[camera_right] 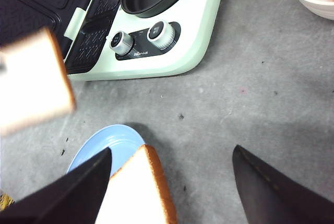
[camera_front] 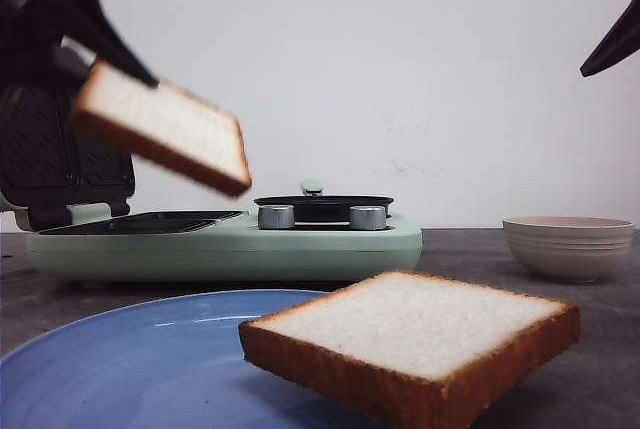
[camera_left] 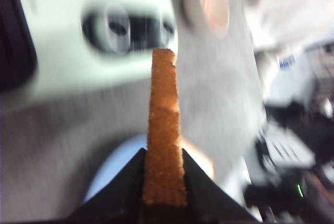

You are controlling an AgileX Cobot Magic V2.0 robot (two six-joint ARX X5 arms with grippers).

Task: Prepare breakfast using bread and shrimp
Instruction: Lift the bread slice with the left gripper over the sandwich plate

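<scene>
Grey table (camera_front: 600, 349), left hand (camera_left: 163, 182) raised — clamping bread (camera_front: 165, 127) aloft

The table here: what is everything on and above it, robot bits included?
Bread: two white slices with brown crust; one held in the air over the cooker, one on the plate's edge.
Plate: one, blue, nearest the camera.
Cooker: one, pale green, two silver knobs, black pan, lid open, behind the plate.
Bowl: one, beige, on the right; something pinkish inside, unclear.
Table: grey.
Left gripper: black, shut on the raised slice.
Right gripper: black, open above the table.
</scene>
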